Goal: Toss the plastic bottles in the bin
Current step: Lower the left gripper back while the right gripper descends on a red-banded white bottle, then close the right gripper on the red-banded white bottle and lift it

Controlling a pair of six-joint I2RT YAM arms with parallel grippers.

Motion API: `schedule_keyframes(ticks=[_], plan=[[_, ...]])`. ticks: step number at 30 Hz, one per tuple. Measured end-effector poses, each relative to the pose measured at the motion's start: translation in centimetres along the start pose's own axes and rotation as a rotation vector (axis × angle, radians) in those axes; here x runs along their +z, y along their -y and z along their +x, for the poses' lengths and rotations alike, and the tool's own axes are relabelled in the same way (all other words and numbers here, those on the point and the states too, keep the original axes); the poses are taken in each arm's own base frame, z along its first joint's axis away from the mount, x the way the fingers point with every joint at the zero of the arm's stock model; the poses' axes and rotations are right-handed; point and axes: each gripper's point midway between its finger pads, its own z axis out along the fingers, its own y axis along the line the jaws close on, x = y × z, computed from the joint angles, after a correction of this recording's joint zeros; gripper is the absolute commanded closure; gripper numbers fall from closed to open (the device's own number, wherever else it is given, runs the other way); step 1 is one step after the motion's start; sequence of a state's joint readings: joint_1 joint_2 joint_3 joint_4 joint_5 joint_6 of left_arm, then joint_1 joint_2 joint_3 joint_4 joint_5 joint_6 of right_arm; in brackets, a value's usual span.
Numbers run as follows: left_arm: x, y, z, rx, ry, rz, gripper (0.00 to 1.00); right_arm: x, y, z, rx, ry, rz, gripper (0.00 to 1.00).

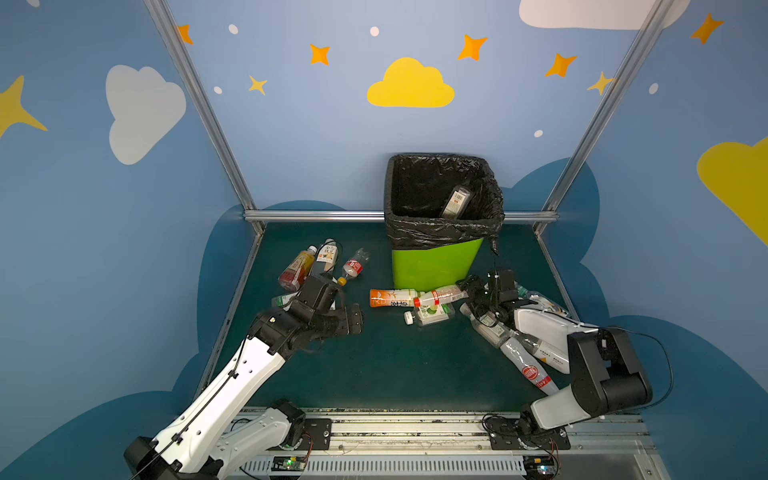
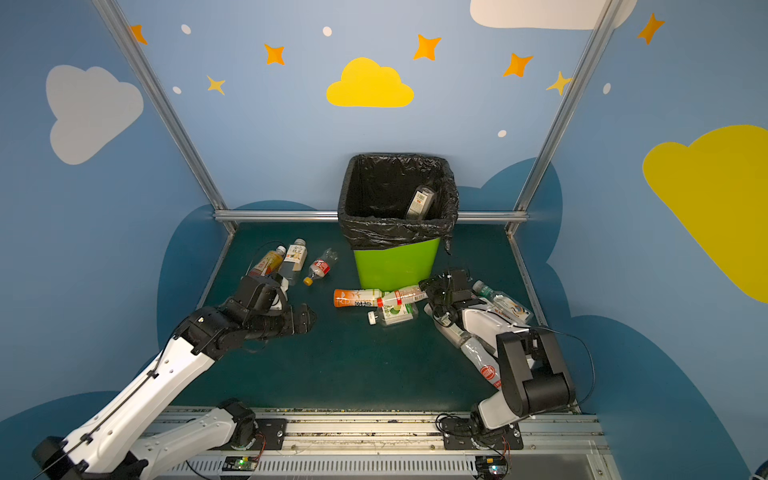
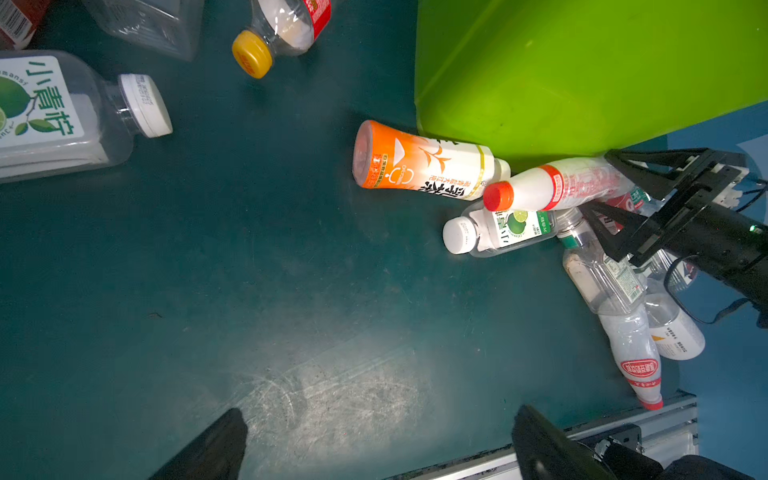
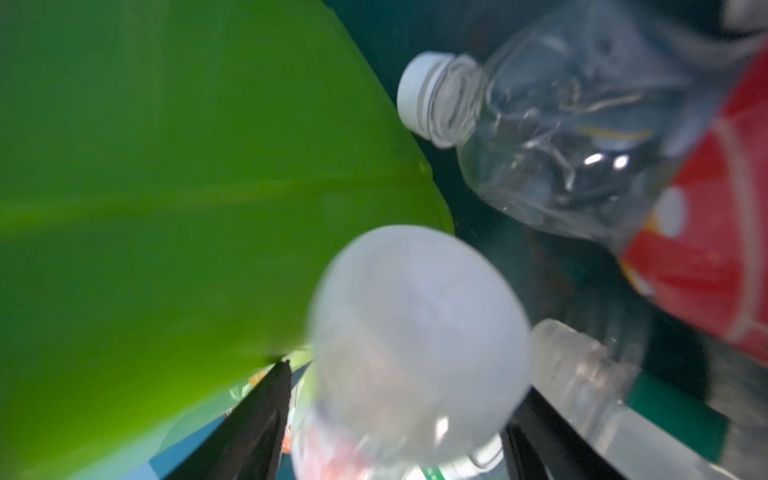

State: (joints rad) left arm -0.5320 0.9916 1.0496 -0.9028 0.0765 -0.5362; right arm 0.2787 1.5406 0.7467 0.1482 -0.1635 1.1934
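Note:
The lime-green bin (image 1: 436,266) (image 2: 395,266), lined with a black bag, stands at the back with one bottle (image 1: 457,201) inside. In front of it lie an orange-label bottle (image 1: 392,297) (image 3: 419,166), a green-label bottle (image 1: 430,313) and a white bottle with a red cap (image 1: 440,296) (image 3: 552,187). My right gripper (image 1: 467,289) (image 3: 594,183) (image 4: 405,386) is open around that white bottle's base, beside the bin wall (image 4: 166,166). My left gripper (image 1: 357,320) (image 3: 380,411) hangs open over bare mat, holding nothing.
Three more bottles (image 1: 326,262) lie at the back left, and a green-label one (image 3: 45,112) lies under the left arm. A pile of clear bottles (image 1: 528,370) lies beneath the right arm. Aluminium rails (image 1: 316,216) and blue walls enclose the mat.

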Motion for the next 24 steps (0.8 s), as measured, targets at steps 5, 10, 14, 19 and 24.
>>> schedule_keyframes(ticks=[5,10,14,19,24], plan=[[0.0,0.0,0.0,0.0,-0.002,0.0,0.0,1.4,0.0,0.3,0.029,-0.015,-0.02,0.31],[0.0,-0.1,0.1,-0.003,-0.005,-0.004,0.0,1.6,-0.3,0.2,0.041,-0.017,-0.038,0.43],[-0.2,-0.1,0.1,-0.004,0.002,-0.002,0.0,1.4,-0.7,0.1,0.044,-0.011,-0.053,0.52],[-0.3,-0.2,0.2,-0.005,0.0,-0.006,0.0,-1.1,-2.0,-0.1,0.034,0.02,-0.106,0.55],[-0.3,-0.3,0.1,-0.005,0.001,-0.008,0.0,-6.0,-4.7,-0.3,0.006,0.066,-0.212,0.57]])
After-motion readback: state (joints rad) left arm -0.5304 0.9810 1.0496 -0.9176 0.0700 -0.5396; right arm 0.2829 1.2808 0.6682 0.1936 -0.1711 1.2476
